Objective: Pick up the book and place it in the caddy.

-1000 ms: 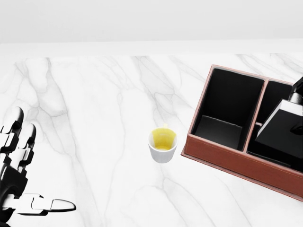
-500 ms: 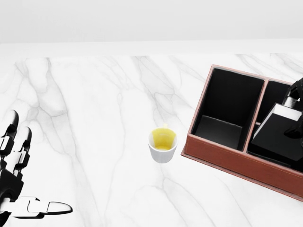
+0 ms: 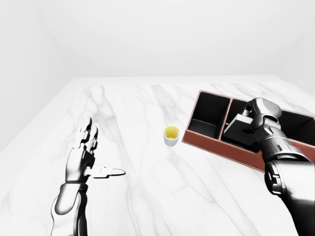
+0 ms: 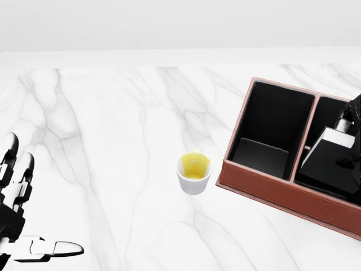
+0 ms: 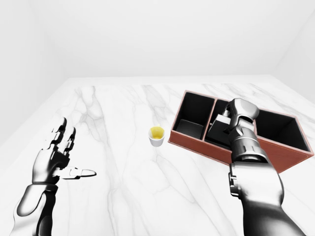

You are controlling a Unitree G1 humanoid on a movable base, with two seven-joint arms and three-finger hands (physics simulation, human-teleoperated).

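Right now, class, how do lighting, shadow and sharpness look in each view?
Head view: flat, even light; the white cup of yellow liquid casts almost no shadow on the white marble table. Left-eye view: the brown, black-lined caddy has dark compartments. Right-eye view: sharp, glossy highlights on the right hand.

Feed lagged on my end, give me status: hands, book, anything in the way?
Right hand shut on book, tilted inside caddy middle compartment. Left hand open, clear of everything. Cup left of caddy, not in the way.
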